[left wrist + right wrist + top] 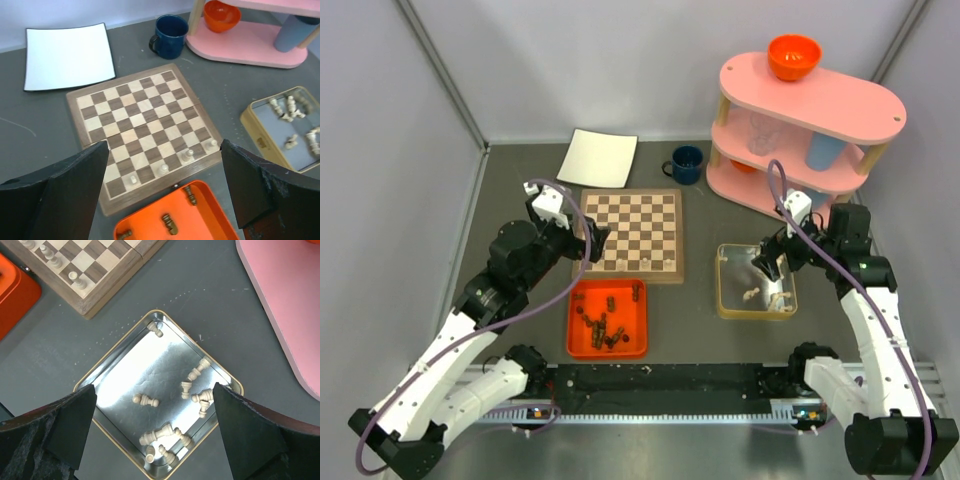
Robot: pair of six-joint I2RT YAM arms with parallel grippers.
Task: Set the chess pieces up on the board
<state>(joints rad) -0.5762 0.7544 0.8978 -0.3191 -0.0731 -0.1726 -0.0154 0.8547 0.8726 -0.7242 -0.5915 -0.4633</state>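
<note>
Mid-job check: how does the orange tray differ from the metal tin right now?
The orange tray is bright orange; the metal tin is shiny silver with a gold rim. The orange tray holds dark pieces, the metal tin pale pieces. The orange tray sits at the board's near edge; the metal tin lies right of the board, below the right gripper. Both are shallow with loose pieces.

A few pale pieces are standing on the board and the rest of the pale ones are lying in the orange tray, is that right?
Not quite. A few pale pieces stand on the board, but the rest lie in the metal tin, as the right wrist view shows. The orange tray holds dark pieces.
</note>
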